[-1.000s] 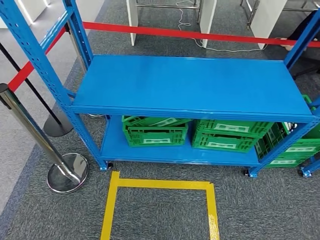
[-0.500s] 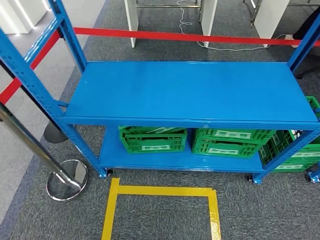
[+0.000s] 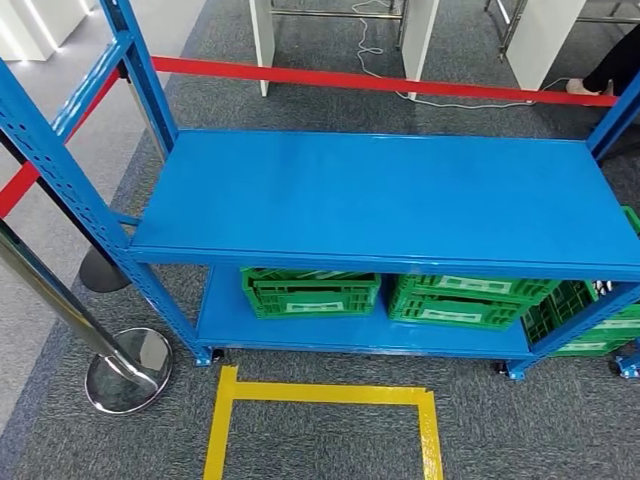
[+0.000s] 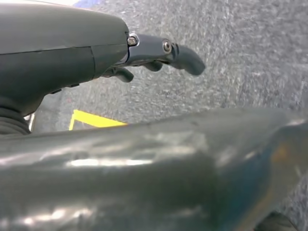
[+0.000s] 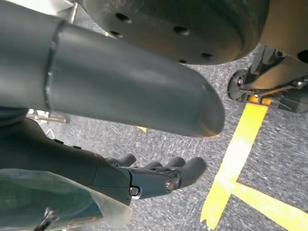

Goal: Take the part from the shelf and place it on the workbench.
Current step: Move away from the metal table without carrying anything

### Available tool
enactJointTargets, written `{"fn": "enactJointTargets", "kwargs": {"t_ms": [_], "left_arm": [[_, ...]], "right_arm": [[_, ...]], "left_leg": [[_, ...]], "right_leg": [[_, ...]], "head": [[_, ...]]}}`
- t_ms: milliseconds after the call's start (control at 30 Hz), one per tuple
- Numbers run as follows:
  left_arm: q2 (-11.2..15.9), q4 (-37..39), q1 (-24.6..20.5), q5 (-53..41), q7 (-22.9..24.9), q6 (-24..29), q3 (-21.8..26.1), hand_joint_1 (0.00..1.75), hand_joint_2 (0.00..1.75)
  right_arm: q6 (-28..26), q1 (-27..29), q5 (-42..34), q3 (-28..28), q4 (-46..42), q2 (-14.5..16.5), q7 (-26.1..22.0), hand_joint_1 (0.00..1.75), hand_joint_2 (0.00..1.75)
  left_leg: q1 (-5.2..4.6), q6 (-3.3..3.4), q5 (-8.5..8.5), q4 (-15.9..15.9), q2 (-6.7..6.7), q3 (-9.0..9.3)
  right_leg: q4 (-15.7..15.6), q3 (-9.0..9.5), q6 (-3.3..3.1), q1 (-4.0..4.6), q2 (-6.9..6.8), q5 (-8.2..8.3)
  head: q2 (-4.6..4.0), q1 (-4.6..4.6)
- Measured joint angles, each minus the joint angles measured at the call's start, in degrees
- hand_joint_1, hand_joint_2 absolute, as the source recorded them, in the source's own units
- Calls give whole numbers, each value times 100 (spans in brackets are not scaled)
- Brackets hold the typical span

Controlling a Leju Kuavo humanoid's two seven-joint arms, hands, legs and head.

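A blue steel shelf (image 3: 377, 195) stands straight ahead in the head view, its upper board a plain blue surface. Two stacks of green crates (image 3: 311, 293) (image 3: 460, 300) sit side by side on the lower board, their insides hidden under the upper board. My left hand (image 4: 156, 53) hangs over grey carpet with its fingers stretched out and nothing in it. My right hand (image 5: 152, 175) also hangs over the carpet, fingers apart and slightly bent, holding nothing.
A yellow tape rectangle (image 3: 317, 395) marks the carpet in front of the shelf. A chrome stanchion (image 3: 128, 368) with a red belt (image 3: 377, 80) stands at the left. More green crates (image 3: 596, 320) sit right of the shelf. White furniture legs (image 3: 262, 40) and a cable lie behind.
The whole head picture has shifted: the camera has moved, and the shelf now sits lower and slightly larger in view. The crates on it have not moved.
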Motion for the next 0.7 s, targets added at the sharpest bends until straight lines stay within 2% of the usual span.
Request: {"fn": "enactJointTargets", "kwargs": {"t_ms": [33,100,133,167,200,233,267,300,367,467,500,533,600,633,667,700], "left_arm": [[-1,0,-10,-1,1,0,-1,0,0],[-6,0,-28,-3,1,-1,-1,0,0],[-9,0,-27,-3,1,-2,-1,0,0],[-11,0,-20,-3,1,-2,-1,0,0],[-11,0,-12,-2,1,-2,-1,0,0],[-13,1,-4,-2,1,-2,-1,0,0],[-14,2,-7,-1,1,-3,0,0,0],[-15,3,-15,-3,-1,-7,0,0,0],[-17,4,-40,-15,-6,-15,0,0,0],[-10,-1,-65,-42,-13,-17,1,0,0],[-7,-3,-72,-47,-13,-16,1,0,0],[-4,-4,-72,-52,-9,-16,2,0,0],[-4,-4,-68,-60,10,-18,2,0,0],[-4,-4,-58,-63,21,-19,2,0,0],[-3,-4,-44,-65,29,-19,2,0,0],[-2,-4,-30,-67,33,-19,2,0,0]], "right_arm": [[-1,-2,0,-1,-2,0,2,0,0],[-1,0,0,-1,-2,0,2,0,0],[-1,10,0,-1,-1,0,2,0,0],[-1,19,0,-1,-1,0,3,0,0],[-1,26,0,-1,0,0,3,0,0],[0,29,0,-1,0,0,4,0,0],[3,30,0,-1,2,0,4,0,0],[8,27,2,-1,3,0,3,0,0],[31,20,8,-1,7,0,3,0,0],[48,32,32,-4,2,0,5,0,0],[50,31,37,-6,-1,0,5,0,0],[55,29,40,-7,-2,2,4,0,0],[67,9,39,-6,-2,10,4,0,0],[70,8,40,-5,-2,15,4,0,0],[69,13,44,-6,-2,17,5,0,0],[69,19,53,-7,-2,19,7,0,0]], "left_leg": [[2,27,-18,-20,3,40],[-11,71,-89,-26,6,112],[-16,81,-140,-26,4,172],[-18,82,-199,-26,0,248],[-18,77,-263,-26,-5,339],[-17,67,-334,-29,-8,421],[-24,45,-400,-31,-11,486],[-30,17,-455,-31,-14,526],[-32,-41,-508,-66,-15,565],[-25,-117,-576,-85,-6,654],[-22,-148,-650,94,-4,585],[-11,-178,-757,407,-1,412],[13,-226,-941,1205,1,-118],[23,-241,-921,1457,1,-342],[30,-248,-773,1510,1,-477],[35,-247,-507,1353,1,-518]], "right_leg": [[303,-173,10,0,0,-122],[1060,-678,10,5,3,-329],[1283,-878,4,6,2,-294],[1291,-978,-6,7,2,-131],[1077,-971,-21,7,1,144],[747,-887,-41,11,2,432],[458,-781,-62,27,1,628],[215,-674,-90,39,0,708],[54,-560,-144,71,10,641],[-92,-415,-229,39,15,573],[-150,-335,-257,20,7,556],[-194,-259,-280,11,-1,531],[-230,-140,-306,9,-2,455],[-233,-79,-306,8,5,406],[-233,-5,-300,7,15,350],[-233,83,-286,4,26,289]], "head": [[0,14],[0,41],[0,46],[0,51],[0,54],[0,55],[-1,50],[-1,47],[-1,30],[1,15],[1,0],[1,-14],[0,-34],[0,-36],[0,-36],[0,-35]]}}
